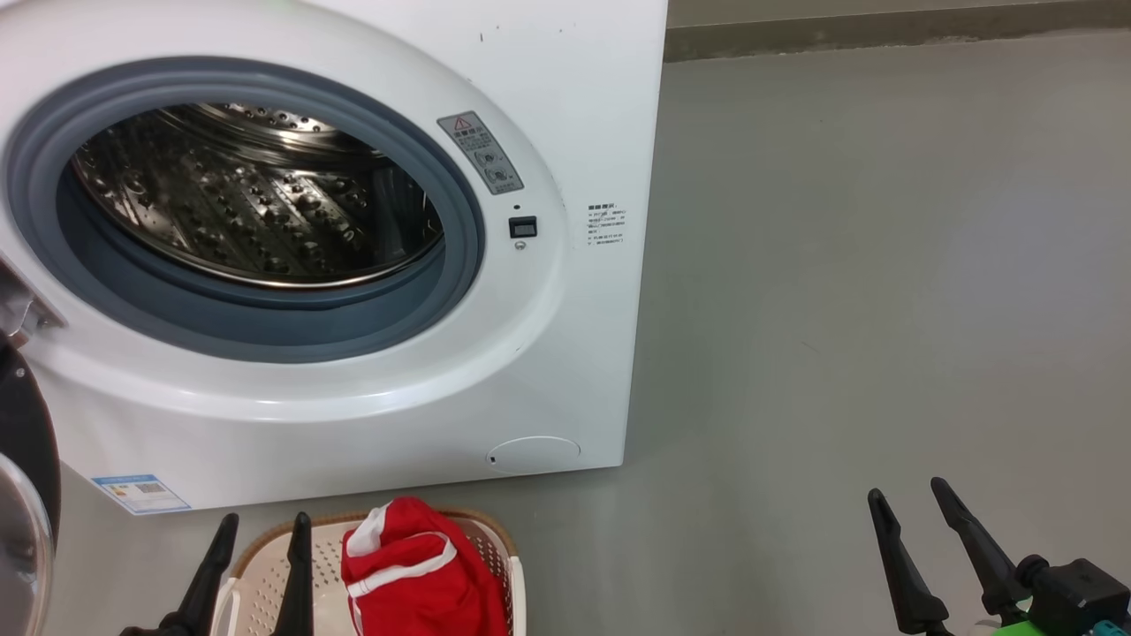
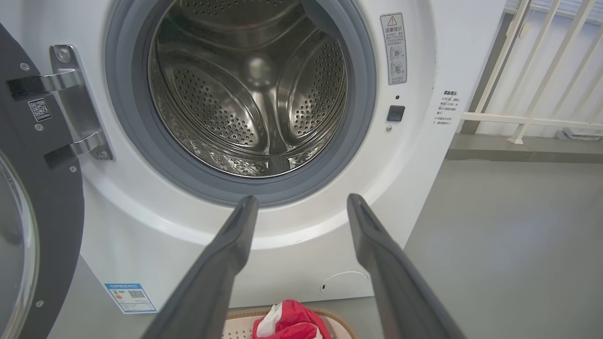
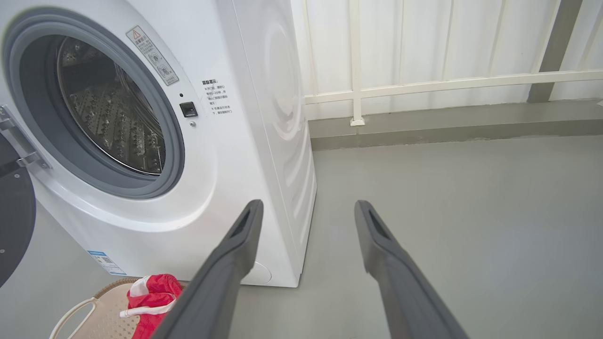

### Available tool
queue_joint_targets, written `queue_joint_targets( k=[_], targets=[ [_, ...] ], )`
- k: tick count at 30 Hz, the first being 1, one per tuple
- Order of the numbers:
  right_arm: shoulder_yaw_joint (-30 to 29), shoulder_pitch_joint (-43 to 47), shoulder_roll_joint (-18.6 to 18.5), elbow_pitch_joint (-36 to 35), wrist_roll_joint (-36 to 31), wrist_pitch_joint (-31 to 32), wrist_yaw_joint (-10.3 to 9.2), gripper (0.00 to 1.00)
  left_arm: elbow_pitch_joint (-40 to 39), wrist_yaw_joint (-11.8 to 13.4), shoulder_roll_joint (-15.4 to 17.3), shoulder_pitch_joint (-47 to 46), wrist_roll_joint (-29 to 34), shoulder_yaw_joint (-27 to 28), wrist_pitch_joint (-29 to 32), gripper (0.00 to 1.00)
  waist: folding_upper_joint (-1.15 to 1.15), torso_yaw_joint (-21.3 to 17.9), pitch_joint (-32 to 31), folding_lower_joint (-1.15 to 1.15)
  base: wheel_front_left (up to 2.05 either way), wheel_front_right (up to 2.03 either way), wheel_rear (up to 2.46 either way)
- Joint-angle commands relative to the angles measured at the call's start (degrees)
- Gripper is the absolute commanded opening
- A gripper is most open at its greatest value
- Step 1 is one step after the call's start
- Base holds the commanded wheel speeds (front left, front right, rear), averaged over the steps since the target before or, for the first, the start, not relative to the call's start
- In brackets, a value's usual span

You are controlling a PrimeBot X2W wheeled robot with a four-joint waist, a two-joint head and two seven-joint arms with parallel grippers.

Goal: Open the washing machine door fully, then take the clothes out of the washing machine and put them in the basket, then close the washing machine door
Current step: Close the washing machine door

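White washing machine: stands on the grey floor, mouth open toward the robot; steel drum showing no garment in the left wrist view.
Washing machine door: swung wide on its hinge at the left of the mouth; not yet closed.
Basket: sits on the floor just in front of the machine, below the mouth.
Clothes: red with white trim, heaped in the basket, bulging above its rim.
Left tool: released, spread wide, gripping nothing; overlaps the basket's left part in the head view, points at the mouth in its own view.
Right tool: released too, empty, out over bare floor to the right of the machine.
Step judged: only the door closing left.
Risk: fingertip sliding off the door's smooth face during the push; weak push stopping short of the latch, leaving the door ajar; low sweep toward the door knocking the basket or snagging the heaped garment.
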Motion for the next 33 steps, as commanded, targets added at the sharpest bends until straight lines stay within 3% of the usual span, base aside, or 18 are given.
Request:
queue_joint_targets(
  k=[1, 19, 33],
  targets=[
    [1.01, -0.43, -1.06, -1.41, 0.53, -0.37, 0.43, 1.00, -1.38, -0.32, 0.41, -0.67, 0.49, 1.70, -0.36, 1.00, 0.00, 0.03, -0.08, 0.00, -0.17, 0.17, 0.00],
    [1.00, -0.45, -0.99, -1.38, 0.55, -0.37, 0.43, 1.00, -1.68, -0.32, 0.49, -0.60, 0.52, 1.34, -0.36, 1.00, 0.00, 0.08, 0.08, 0.00, -0.97, 0.97, 0.00],
    [0.65, -0.45, -0.67, -1.43, 0.52, -0.37, 0.43, 1.00, -1.65, -0.32, 0.51, -1.04, 0.39, 1.07, -0.36, 1.00, 0.00, 0.22, 0.15, 0.00, -0.09, 0.09, 0.00]
  ],
)
